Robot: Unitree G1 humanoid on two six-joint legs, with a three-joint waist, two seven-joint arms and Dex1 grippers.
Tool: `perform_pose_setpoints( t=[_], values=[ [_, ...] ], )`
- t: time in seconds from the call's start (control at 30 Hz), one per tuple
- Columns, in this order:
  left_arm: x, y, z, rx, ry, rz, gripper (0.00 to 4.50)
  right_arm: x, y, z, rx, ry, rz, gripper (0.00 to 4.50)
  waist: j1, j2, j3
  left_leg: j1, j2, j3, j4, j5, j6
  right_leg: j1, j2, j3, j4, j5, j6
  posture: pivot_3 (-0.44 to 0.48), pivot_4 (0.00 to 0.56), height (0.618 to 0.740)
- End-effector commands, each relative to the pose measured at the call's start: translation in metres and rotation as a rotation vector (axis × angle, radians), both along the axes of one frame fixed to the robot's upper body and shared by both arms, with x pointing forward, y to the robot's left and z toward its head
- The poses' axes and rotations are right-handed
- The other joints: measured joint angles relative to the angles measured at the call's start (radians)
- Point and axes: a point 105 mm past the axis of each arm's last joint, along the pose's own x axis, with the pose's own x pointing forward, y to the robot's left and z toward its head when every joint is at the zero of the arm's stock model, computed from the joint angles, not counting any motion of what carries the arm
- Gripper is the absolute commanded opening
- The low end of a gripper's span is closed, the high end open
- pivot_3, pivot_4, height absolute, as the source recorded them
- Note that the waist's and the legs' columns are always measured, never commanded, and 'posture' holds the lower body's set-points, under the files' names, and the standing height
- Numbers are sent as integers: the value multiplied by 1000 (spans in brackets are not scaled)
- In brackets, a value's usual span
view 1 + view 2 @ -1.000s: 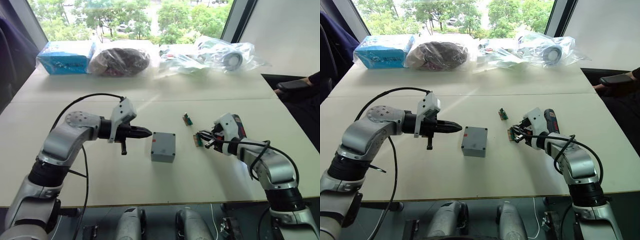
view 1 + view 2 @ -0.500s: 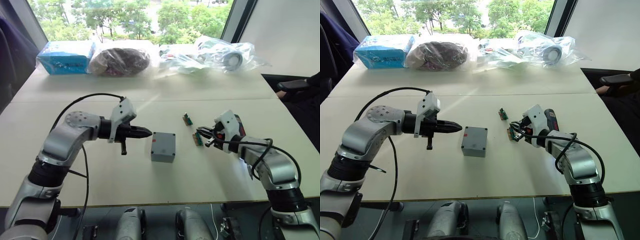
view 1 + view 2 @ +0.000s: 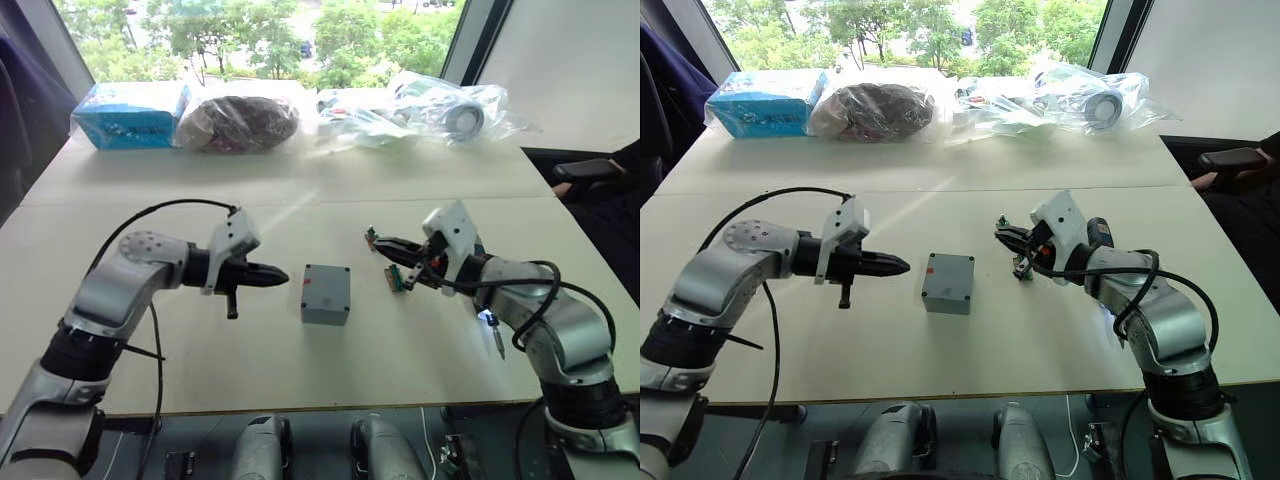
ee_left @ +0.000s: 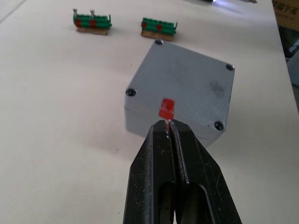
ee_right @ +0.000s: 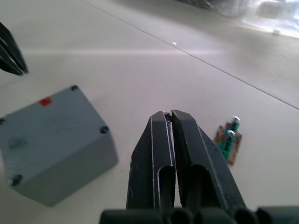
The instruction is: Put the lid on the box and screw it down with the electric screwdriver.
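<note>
Left wrist view has the left pincer pinched closed with nothing in it, tips hanging right at the near edge of the lid. That lid is already sitting on the box, red mark facing up and a screw hole in each corner, pretty much dead center on the table. Right pincer is closed on a small screw, held above the table off to the box's right side, near two small green parts. One of those lies just below its fingers from the head camera. The electric screwdriver is lying on the table under the right forearm, light glowing at the tip, well apart from the box. Bagged stuff and a blue package line the far edge by the window.
</note>
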Motion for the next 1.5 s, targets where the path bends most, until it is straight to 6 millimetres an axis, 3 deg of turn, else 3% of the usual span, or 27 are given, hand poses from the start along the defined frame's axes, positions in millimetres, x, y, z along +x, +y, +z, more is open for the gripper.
perform_pose_setpoints(
  t=[0.03,0.73,1.1,1.5],
  values=[
    [-5,-6,15,-12,-64,-30,0,-7,17,4,-1,-26,65,104,3,0,0,0,0,0,0,0,0,0,0,0,0,-1,-1,0,150,740],
    [-10,-8,23,-15,-81,-3,0,6,17,-22,-55,30,55,104,0,0,0,0,0,0,0,0,0,0,0,0,0,0,0,0,150,740],
    [-7,-7,21,-18,-77,10,0,6,21,-12,-4,20,67,104,0,0,0,0,0,0,0,0,0,0,0,0,0,0,0,0,150,740],
    [-8,-7,19,-19,-73,4,0,3,19,-19,-29,42,69,104,0,0,0,0,0,0,0,0,0,0,0,0,0,0,0,0,150,740]
  ],
)
